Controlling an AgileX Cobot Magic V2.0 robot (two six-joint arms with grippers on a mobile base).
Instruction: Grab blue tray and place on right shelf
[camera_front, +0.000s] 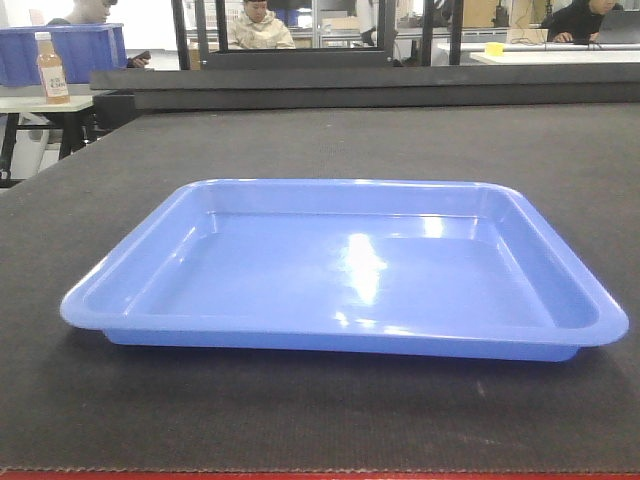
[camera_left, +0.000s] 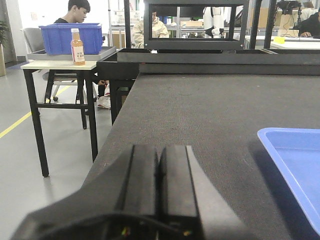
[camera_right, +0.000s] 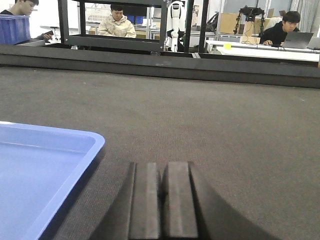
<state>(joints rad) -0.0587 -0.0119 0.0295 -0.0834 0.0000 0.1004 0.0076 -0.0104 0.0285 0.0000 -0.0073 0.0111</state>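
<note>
The blue tray (camera_front: 345, 270) is wide, shallow and glossy light blue. It lies flat and empty on the dark grey table mat (camera_front: 320, 140) in the front view. Its left corner shows in the left wrist view (camera_left: 295, 160) and its right corner in the right wrist view (camera_right: 40, 170). My left gripper (camera_left: 160, 150) is shut and empty, low over the mat to the left of the tray. My right gripper (camera_right: 161, 167) is shut and empty, low over the mat to the right of the tray. Neither touches the tray. The right shelf is out of view.
A raised black rail (camera_front: 360, 85) runs along the table's far edge. A side table (camera_left: 60, 65) at the left holds a deep dark-blue bin (camera_left: 70, 37) and a drink bottle (camera_left: 76, 47). People sit at desks beyond. The table's left edge drops to the floor (camera_left: 30, 150).
</note>
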